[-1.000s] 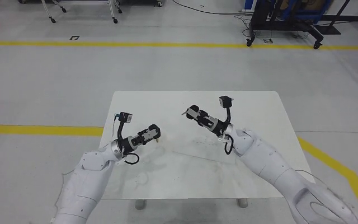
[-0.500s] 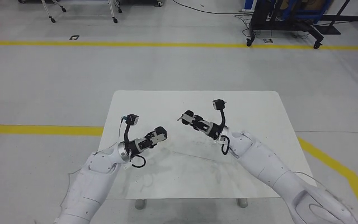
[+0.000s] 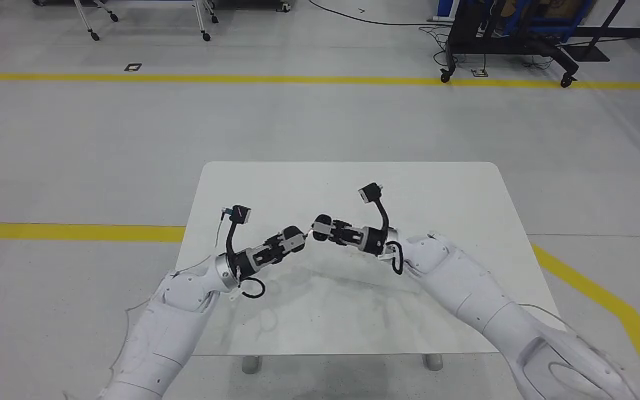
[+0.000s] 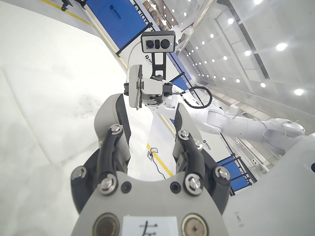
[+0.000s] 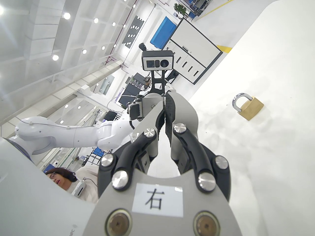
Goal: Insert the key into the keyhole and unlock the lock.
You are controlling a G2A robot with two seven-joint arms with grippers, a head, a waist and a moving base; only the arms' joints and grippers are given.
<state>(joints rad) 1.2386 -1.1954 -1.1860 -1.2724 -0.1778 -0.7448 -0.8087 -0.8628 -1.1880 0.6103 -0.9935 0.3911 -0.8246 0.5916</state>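
**Checker:** Surface and room?

**Clerk:** Item 1: white table (image 3: 450, 200), centre of the top view, with faint dark specks near its middle. Item 2: grey floor (image 3: 300, 120), with a yellow line (image 3: 250, 78) across the upper frame. Item 3: wheeled frame (image 3: 150, 15), upper left. Item 4: dark wheeled stand (image 3: 510, 45), upper right.

**Checker:** Grippers?

**Clerk:** Item 5: left gripper (image 3: 297, 235), centre frame, jaws apart. Item 6: right gripper (image 3: 318, 224), just beside it, tip facing tip, jaws pressed together.

**Checker:** Task things?

**Clerk:** Item 7: brass padlock (image 5: 250, 108) with a silver shackle, lying flat on the table, well apart from the right gripper. Item 8: key. You cannot tell whether it sits between the right gripper's closed fingers, because the tips are too small from above.

**Checker:** Anything cut off?

**Clerk:** Both arms run off the lower frame edge. The upper edge cuts the stand and the wheeled frame.

**Checker:** Room to move?

**Clerk:** You have white tabletop from the grippers to the far edge and to the right-hand edge. Both arms cross the near corners.
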